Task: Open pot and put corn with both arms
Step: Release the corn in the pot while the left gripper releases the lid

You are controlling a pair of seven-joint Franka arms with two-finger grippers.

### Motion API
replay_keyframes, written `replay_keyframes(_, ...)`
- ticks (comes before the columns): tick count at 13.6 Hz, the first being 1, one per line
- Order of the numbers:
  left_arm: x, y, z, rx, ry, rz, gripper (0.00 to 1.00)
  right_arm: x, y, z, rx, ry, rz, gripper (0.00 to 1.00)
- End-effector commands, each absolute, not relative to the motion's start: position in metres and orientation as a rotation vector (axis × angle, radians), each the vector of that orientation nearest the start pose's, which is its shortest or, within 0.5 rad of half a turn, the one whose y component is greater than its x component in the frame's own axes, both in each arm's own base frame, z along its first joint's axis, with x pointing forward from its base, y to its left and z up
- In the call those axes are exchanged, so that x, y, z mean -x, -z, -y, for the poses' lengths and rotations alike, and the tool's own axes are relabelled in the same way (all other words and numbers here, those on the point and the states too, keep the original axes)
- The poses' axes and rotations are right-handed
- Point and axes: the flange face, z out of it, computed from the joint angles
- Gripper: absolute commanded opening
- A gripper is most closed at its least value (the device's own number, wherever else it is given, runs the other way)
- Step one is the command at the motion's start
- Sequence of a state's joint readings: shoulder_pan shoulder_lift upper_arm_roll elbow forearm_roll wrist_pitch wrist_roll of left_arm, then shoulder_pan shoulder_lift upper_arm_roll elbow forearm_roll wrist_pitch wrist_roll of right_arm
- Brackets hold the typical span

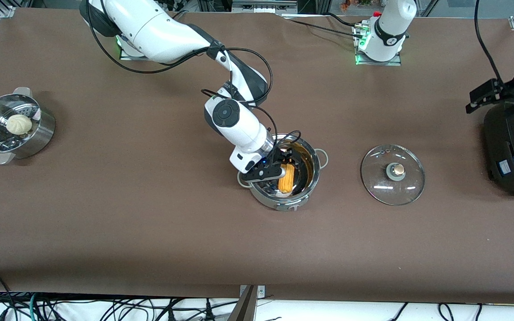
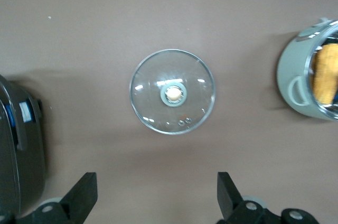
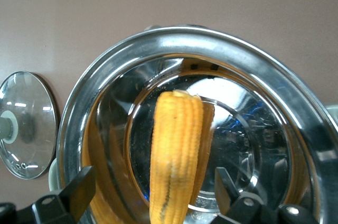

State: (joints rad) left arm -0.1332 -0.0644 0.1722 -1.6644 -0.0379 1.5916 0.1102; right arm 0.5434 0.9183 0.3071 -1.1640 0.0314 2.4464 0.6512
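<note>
No readable text, label or number anywhere

the right claw [image 1: 283,166] and its wrist cover part of the pot's [image 1: 307,187] rim and one side handle in the front view, and the corn's [image 1: 286,178] upper end sits under the fingers. in the right wrist view the corn's [image 3: 174,155] lower end runs off the picture's edge, so any contact with the claw [image 3: 153,203] is unseen. the left claw [image 2: 157,203] shows only as finger stubs cut by the edge. the black cooker [image 1: 513,151] is cropped.
</note>
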Motion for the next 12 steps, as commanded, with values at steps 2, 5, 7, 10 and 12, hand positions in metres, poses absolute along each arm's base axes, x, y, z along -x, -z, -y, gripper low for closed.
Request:
replay_keyframes(2, -0.542, -0.632, 0.026, 3.15, -0.034, -0.02, 1.0, -0.589, -0.332, -0.537, 2.707, 0.167, 0.028, 1.0)
replay_keyframes(5, -0.55, -0.638, 0.008, 3.155, -0.01, 0.026, 1.0, -0.604, -0.386, -0.494, 2.786, 0.094, 0.017, 1.0)
replay_keyframes(7, -0.551, -0.636, 0.007, 3.155, -0.015, 0.04, 1.0, -0.62, -0.414, -0.454, 2.824, 0.062, 0.024, 1.0)
replay_keyframes(10, -0.552, -0.635, 0.012, 3.153, -0.02, 0.033, 1.0, -0.639, -0.452, -0.394, 2.866, 0.029, -0.007, 1.0)
replay_keyframes(12, -0.552, -0.634, 0.012, 3.153, -0.022, 0.033, 1.0, -0.65, -0.475, -0.353, 2.883, 0.02, -0.019, 1.0)
